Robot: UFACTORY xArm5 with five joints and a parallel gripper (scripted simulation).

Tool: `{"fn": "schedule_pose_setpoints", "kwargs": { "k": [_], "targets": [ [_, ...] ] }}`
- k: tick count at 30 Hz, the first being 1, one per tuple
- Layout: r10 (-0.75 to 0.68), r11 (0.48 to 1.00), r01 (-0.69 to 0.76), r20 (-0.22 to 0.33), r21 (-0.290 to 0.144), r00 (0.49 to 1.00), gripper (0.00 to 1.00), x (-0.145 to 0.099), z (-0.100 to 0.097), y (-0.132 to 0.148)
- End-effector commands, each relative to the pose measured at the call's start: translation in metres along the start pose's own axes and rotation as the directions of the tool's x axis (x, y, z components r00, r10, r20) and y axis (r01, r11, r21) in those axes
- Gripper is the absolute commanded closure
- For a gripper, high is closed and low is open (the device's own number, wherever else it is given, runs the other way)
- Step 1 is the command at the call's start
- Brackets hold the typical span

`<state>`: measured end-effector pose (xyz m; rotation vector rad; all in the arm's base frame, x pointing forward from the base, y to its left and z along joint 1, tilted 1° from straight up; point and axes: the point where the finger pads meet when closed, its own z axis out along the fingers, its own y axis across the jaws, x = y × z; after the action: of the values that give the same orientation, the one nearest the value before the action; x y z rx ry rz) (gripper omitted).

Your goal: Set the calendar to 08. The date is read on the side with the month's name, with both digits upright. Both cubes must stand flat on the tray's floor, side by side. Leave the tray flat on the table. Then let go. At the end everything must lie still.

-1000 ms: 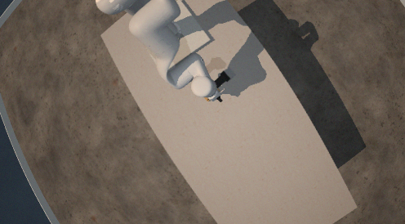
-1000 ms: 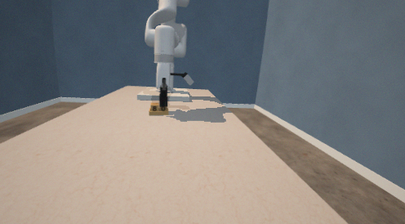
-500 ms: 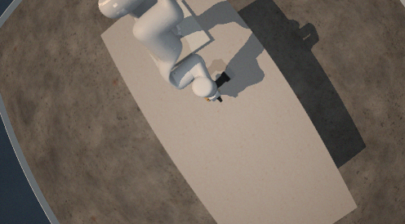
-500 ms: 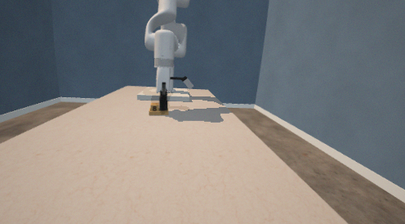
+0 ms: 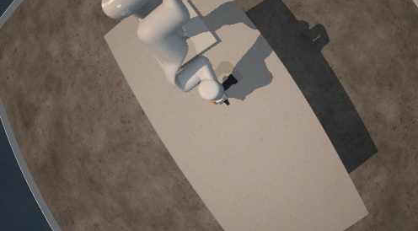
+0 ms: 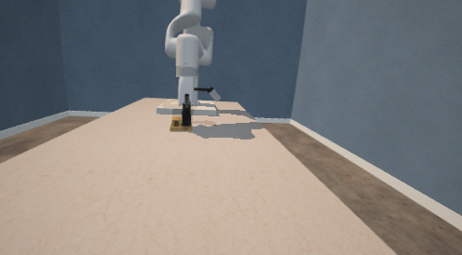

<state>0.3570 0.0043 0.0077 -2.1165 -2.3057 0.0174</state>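
The small wooden calendar tray [image 6: 181,127] lies on the table close to the robot's base. A cube [image 6: 176,123] with a dark digit shows at its left front; I cannot read the digit. My gripper [image 6: 186,119] points straight down into the tray beside that cube. Its fingers stand about half apart, and whether they touch a cube is too small to tell. A second cube is not visible. In the overhead view the wrist hides most of the tray [image 5: 215,102], and only the black gripper [image 5: 226,101] shows beside it.
A flat white base plate [image 6: 186,109] lies under the arm just behind the tray. The long beige table [image 5: 236,138] has brown floor on both sides.
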Motion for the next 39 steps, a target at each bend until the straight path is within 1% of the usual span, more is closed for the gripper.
{"fn": "schedule_pose_setpoints", "kwargs": {
  "k": [1,19,20,39],
  "targets": [
    [0.0,1.0,0.0,0.0,-0.003,1.0,0.51,-0.0001,-0.0009,0.0012],
    [0.0,1.0,0.0,0.0,-0.003,1.0,0.51,-0.0001,-0.0009,0.0012],
    [0.0,1.0,0.0,0.0,-0.003,1.0,0.71,-0.0001,-0.0009,0.0012],
    [0.0,1.0,0.0,0.0,-0.003,1.0,0.71,-0.0001,-0.0009,0.0012]
  ]
}}
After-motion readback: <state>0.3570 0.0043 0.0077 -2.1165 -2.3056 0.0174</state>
